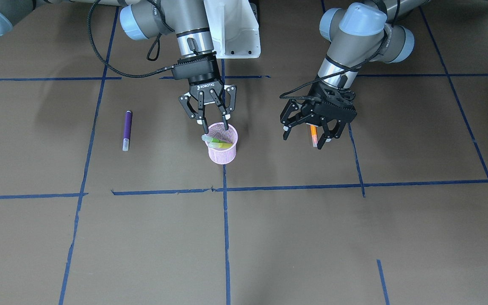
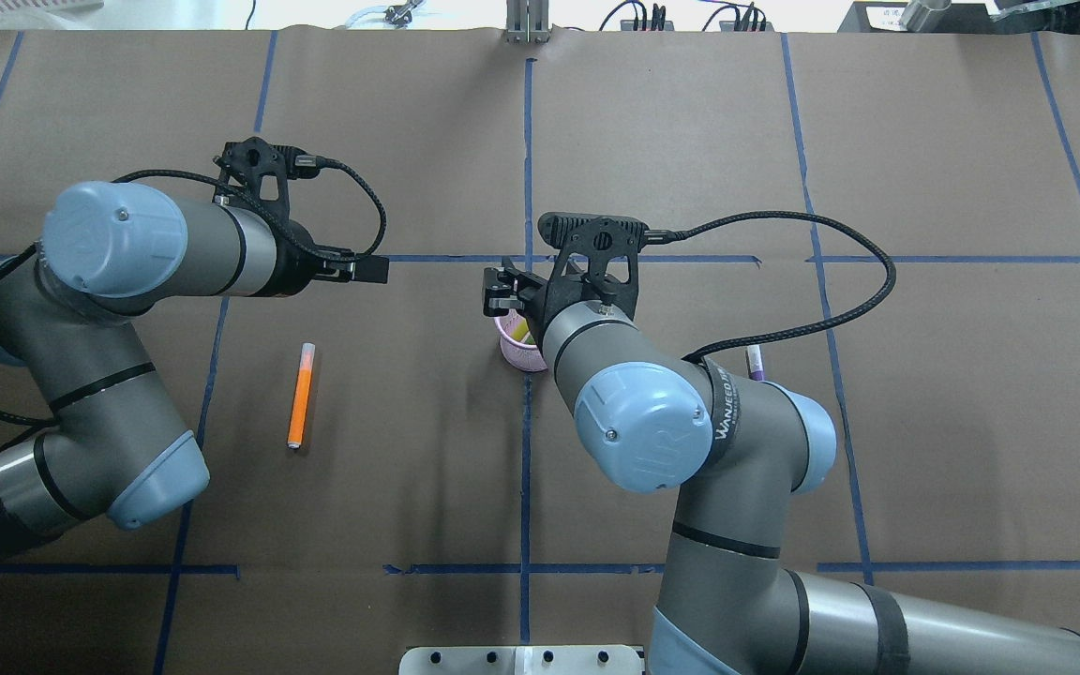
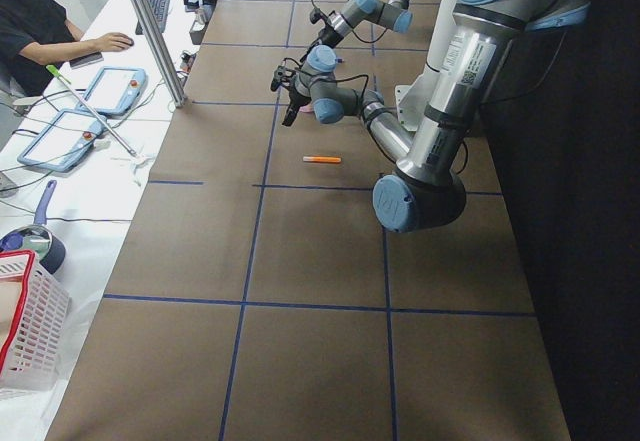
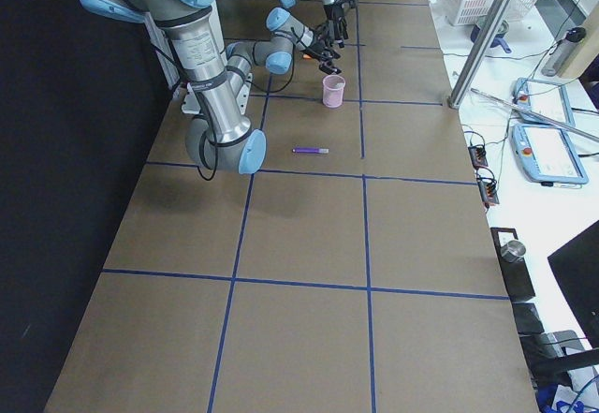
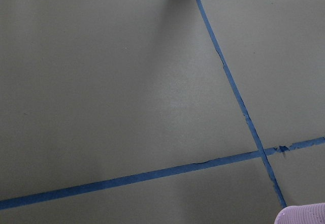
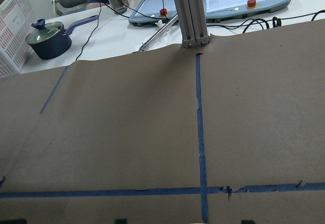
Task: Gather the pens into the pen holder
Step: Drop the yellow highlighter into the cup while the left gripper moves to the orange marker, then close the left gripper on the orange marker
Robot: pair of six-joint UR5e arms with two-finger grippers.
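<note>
The pink mesh pen holder stands at the table's middle, with the green pen lying tilted inside it. My right gripper is open just above the holder's rim and holds nothing. The orange pen lies flat on the table. My left gripper is open and empty, raised near it; in the front view the pen shows between the fingers. The purple pen lies alone on the table on my right side. It is partly hidden behind my right arm in the overhead view.
Blue tape lines divide the brown table into squares. A white mount sits at the robot's base. A sliver of the holder's rim shows in the left wrist view. Operator tablets and a pot sit beyond the far edge.
</note>
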